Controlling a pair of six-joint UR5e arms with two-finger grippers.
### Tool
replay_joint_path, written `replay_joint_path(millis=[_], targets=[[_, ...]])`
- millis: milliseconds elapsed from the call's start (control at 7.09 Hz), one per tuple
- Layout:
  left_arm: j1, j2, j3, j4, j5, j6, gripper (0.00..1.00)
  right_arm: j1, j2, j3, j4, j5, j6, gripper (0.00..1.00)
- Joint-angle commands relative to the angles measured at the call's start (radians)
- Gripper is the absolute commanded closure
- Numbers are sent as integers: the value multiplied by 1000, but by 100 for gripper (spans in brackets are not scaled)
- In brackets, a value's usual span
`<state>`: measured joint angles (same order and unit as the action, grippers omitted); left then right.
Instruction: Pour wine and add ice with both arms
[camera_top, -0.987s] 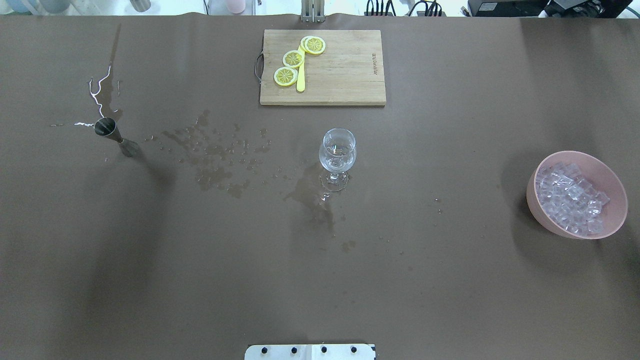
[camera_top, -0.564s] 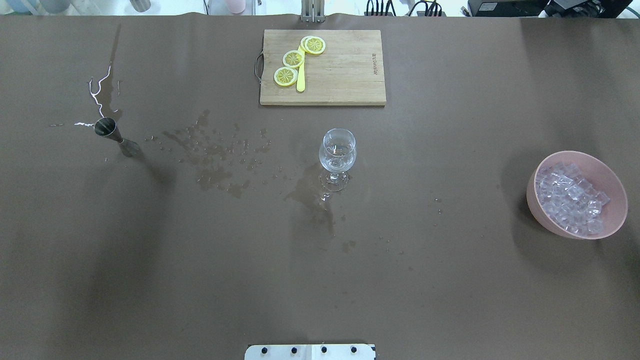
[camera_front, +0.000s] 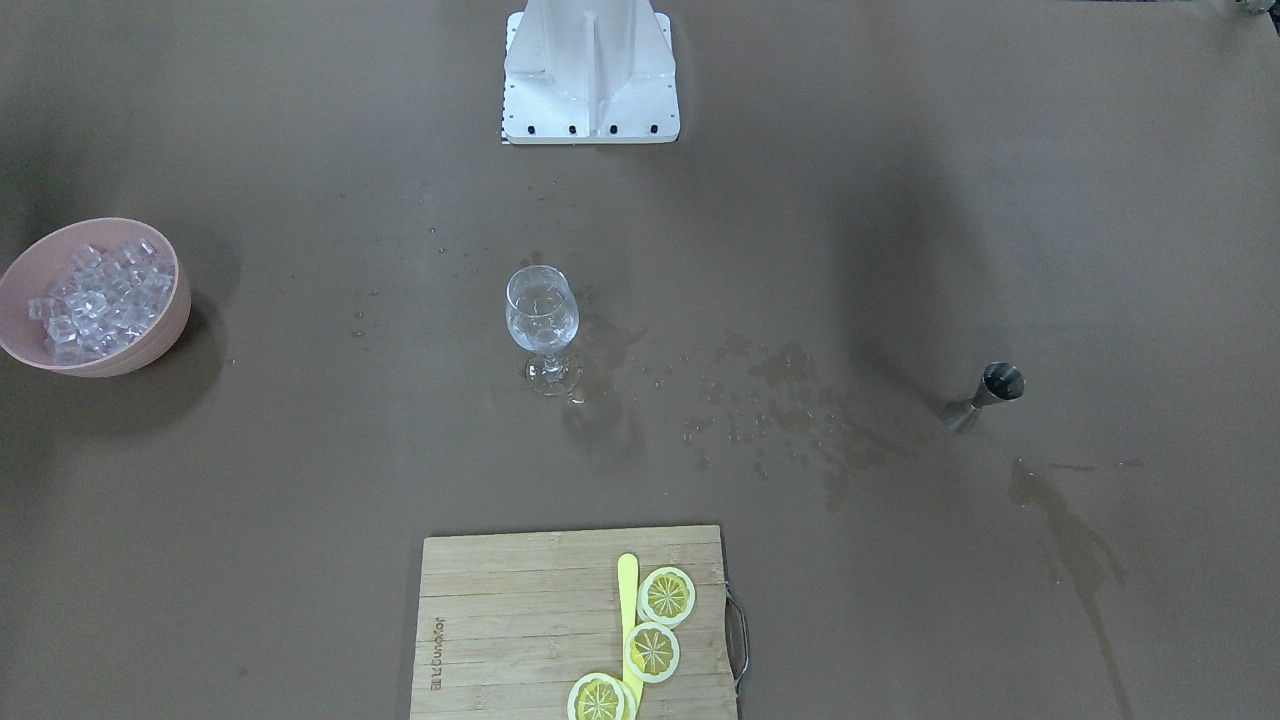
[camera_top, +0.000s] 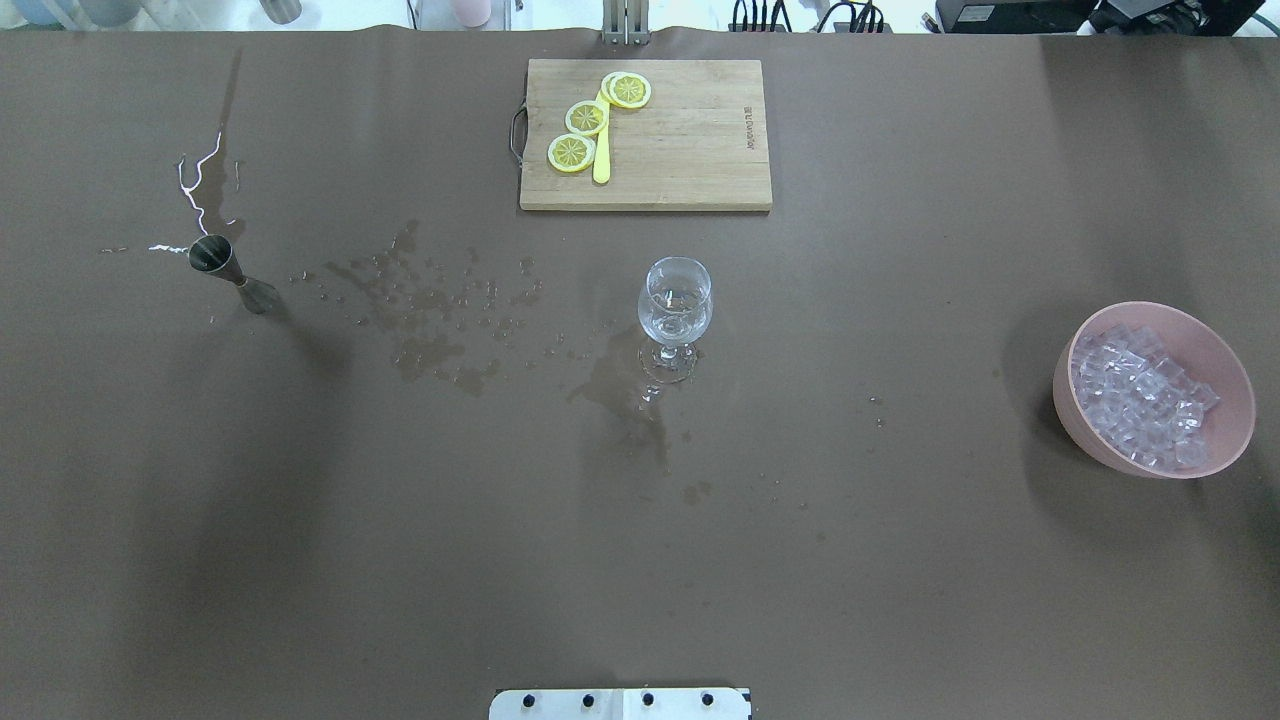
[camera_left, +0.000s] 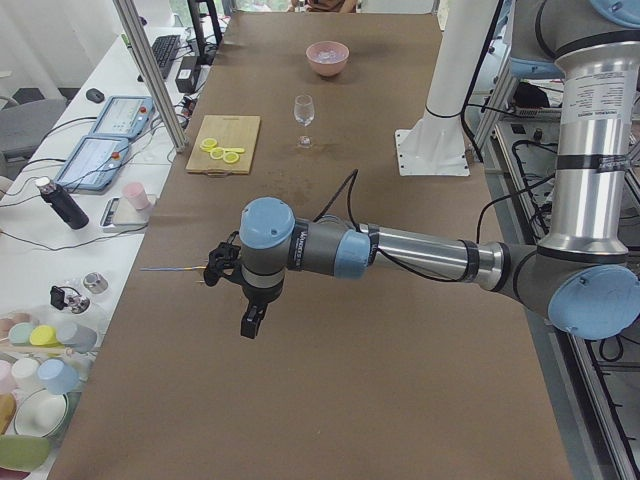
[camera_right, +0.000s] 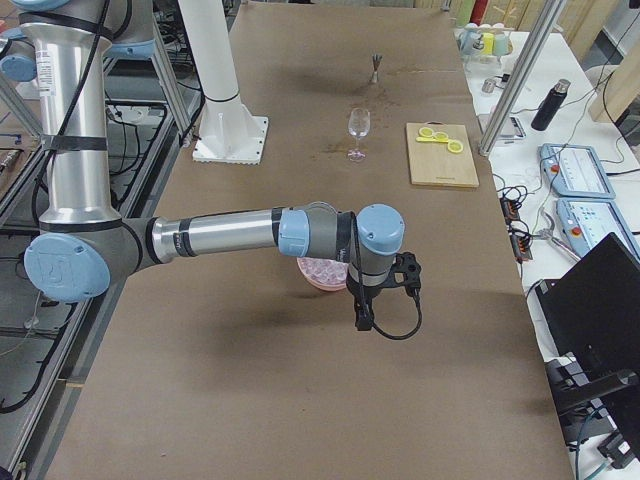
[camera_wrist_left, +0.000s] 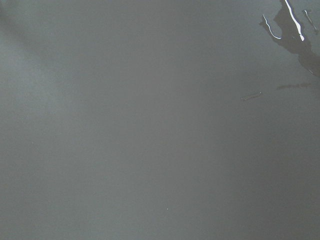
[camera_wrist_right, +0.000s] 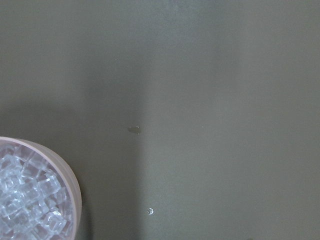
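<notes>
Ice: you will find the ice (camera_top: 1140, 400) as a heap of clear cubes inside a pink bowl (camera_top: 1232, 440), at the robot's right end of the brown surface (camera_top: 900, 580).
Wine glass: a stemmed glass (camera_top: 676, 300) stands upright near the middle of the surface, well apart from the bowl, with its foot at the edge of a damp stain.
Jigger: a steel jigger (camera_top: 225, 268) stands upright toward the robot's left end, with shiny streaks of liquid just beside it.
Spills: droplets and damp stains (camera_top: 430, 320) lie between the jigger and the glass.
Cutting board: a wooden board (camera_top: 690, 150) lies at the far edge from the robot and carries lemon slices (camera_top: 586, 117) and a yellow stick-like tool (camera_top: 601, 165) that touches them.
Left arm: it (camera_left: 420, 255) reaches out level above the surface near that end, wrist turned down.
Left gripper: the gripper (camera_left: 248, 330) hangs above the surface; you cannot tell how wide its jaws stand, but it has hold of nothing.
Right arm: it (camera_right: 220, 235) reaches out level near the bowl.
Right gripper: the gripper (camera_right: 362, 322) hangs above the surface beside the bowl; you cannot tell its opening either.
</notes>
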<state>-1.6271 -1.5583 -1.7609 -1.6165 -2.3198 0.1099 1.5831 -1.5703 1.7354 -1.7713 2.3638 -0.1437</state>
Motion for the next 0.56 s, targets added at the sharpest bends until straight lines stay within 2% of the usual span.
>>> replay_joint_path(millis=[0,423], targets=[[51,20,-148,-66,3,-211,2,0,1,6,1,-3,-8,0],[223,90,-323,-302,10,-722,2,-18,15,10,4,-12,-8,0]])
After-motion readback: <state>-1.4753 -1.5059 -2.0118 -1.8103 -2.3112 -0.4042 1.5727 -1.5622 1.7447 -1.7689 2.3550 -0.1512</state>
